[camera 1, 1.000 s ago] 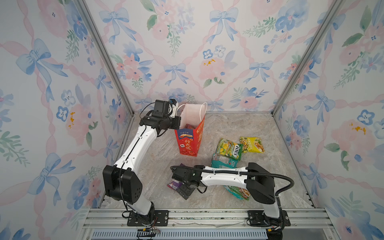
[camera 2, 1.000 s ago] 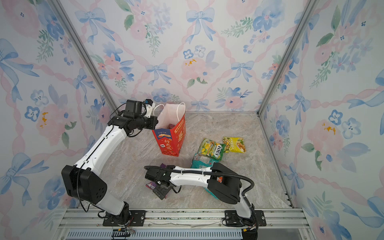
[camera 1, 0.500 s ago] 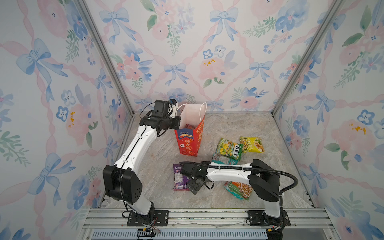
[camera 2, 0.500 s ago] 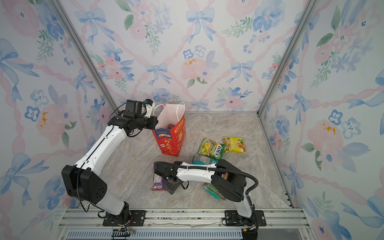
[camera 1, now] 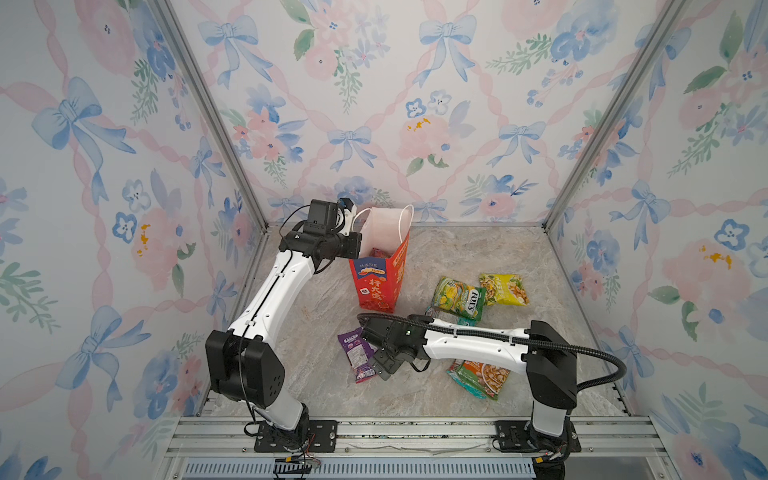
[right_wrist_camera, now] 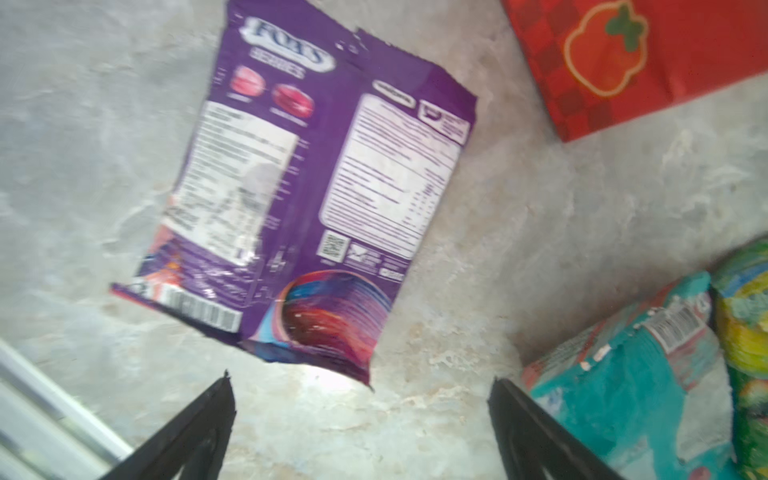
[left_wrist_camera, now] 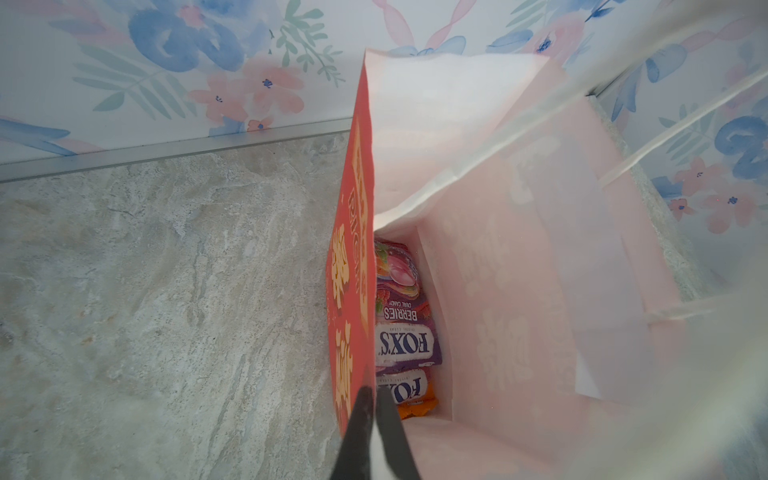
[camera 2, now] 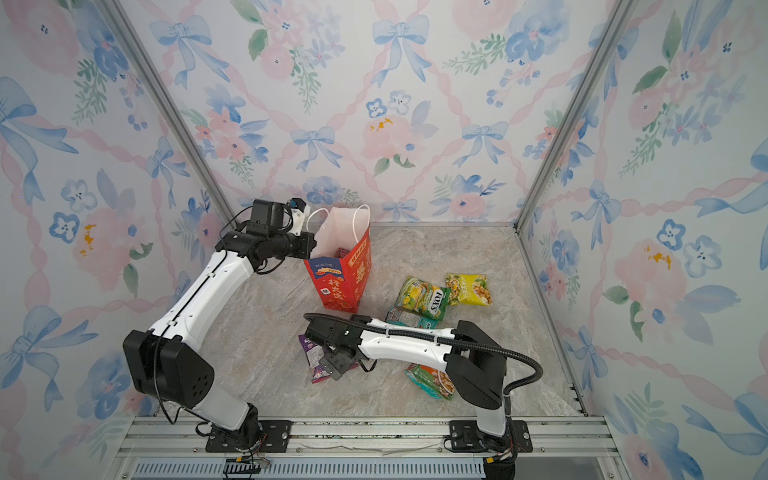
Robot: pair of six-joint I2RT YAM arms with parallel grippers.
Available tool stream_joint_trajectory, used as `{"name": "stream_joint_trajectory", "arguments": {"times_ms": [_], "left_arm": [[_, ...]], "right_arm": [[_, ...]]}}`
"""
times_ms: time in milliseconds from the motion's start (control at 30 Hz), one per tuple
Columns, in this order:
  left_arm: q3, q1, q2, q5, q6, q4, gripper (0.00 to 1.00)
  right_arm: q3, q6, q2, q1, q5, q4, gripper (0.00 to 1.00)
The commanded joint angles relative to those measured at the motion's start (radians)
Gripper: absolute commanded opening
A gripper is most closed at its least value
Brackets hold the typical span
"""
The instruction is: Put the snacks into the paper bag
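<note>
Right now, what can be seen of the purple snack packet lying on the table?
The purple packet is a flat, crinkly plastic pouch lying back-side up on the marble-look table, in front of the red paper bag. White ingredient and nutrition panels, a barcode and a FOX'S logo show, though blurred. Its edges look slightly curled. The right pincer is open just beside one short end; whether it touches the packet cannot be told. No other snack touches it.

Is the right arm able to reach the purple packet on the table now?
Probably yes. The right pincer is open, and the purple packet lies flat just ahead of it with only bare table between. The teal packet sits off to the side.
</note>
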Motion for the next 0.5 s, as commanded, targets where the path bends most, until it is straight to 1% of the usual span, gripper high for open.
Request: {"name": "stream_joint_trajectory", "arguments": {"times_ms": [0, 100, 200, 367, 467], "left_arm": [[-0.014, 0.007, -0.018, -0.013, 0.005, -0.015, 0.0], [-0.015, 0.008, -0.019, -0.016, 0.007, -0.014, 0.0], [-0.015, 0.009, -0.019, -0.012, 0.006, -0.015, 0.0], [-0.016, 0.008, -0.024, -0.015, 0.007, -0.014, 0.0], [-0.016, 0.008, -0.024, -0.016, 0.006, -0.014, 0.0]], "right_arm": [[0.058, 0.038, 0.058, 0.028, -0.046, -0.005, 0.98], [0.102, 0.045, 0.115, 0.039, -0.055, -0.023, 0.99], [0.109, 0.054, 0.146, 0.04, -0.065, -0.011, 0.99], [0.096, 0.056, 0.174, 0.033, -0.047, -0.028, 0.99], [0.06, 0.059, 0.162, 0.017, -0.03, -0.032, 0.99]]}}
